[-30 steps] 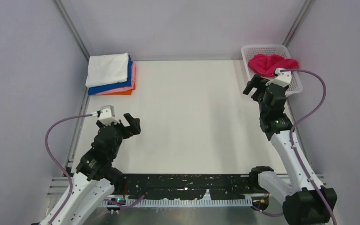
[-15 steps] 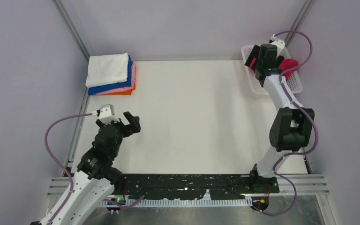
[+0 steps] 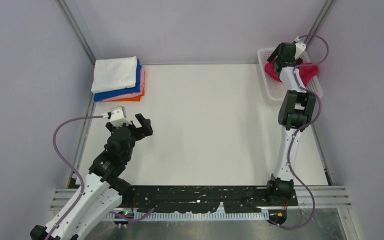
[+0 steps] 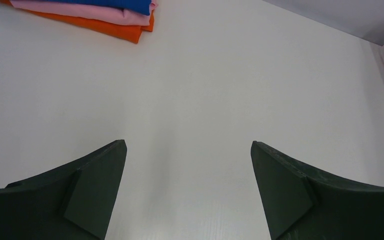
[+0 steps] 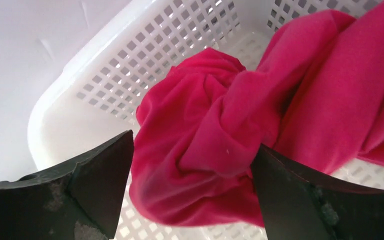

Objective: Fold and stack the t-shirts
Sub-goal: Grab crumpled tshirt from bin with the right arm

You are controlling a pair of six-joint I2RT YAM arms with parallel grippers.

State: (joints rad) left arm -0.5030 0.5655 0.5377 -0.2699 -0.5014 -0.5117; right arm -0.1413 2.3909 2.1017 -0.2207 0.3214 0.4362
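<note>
A crumpled magenta-red t-shirt (image 3: pixel 308 73) lies in the white mesh basket (image 3: pixel 271 93) at the back right. My right gripper (image 3: pixel 281 54) hangs over it, open. In the right wrist view a bunched fold of the shirt (image 5: pixel 215 130) lies between the spread fingers of that gripper (image 5: pixel 192 146), and the jaws stand apart. A stack of folded t-shirts sits at the back left: white (image 3: pixel 114 73) on top, then blue, pink and orange (image 4: pixel 105 29). My left gripper (image 3: pixel 144 125) (image 4: pixel 188 145) is open over bare table, holding nothing.
The basket's mesh wall (image 5: pixel 145 55) rises close behind the shirt, beside the enclosure's right wall. Grey walls close in the white table (image 3: pixel 205 125) on three sides. The right arm's purple cable (image 3: pixel 314 45) loops above the basket.
The right arm has reached farther back over the basket and brought its gripper down around the red shirt. The left arm has shifted slightly forward and to the right.
</note>
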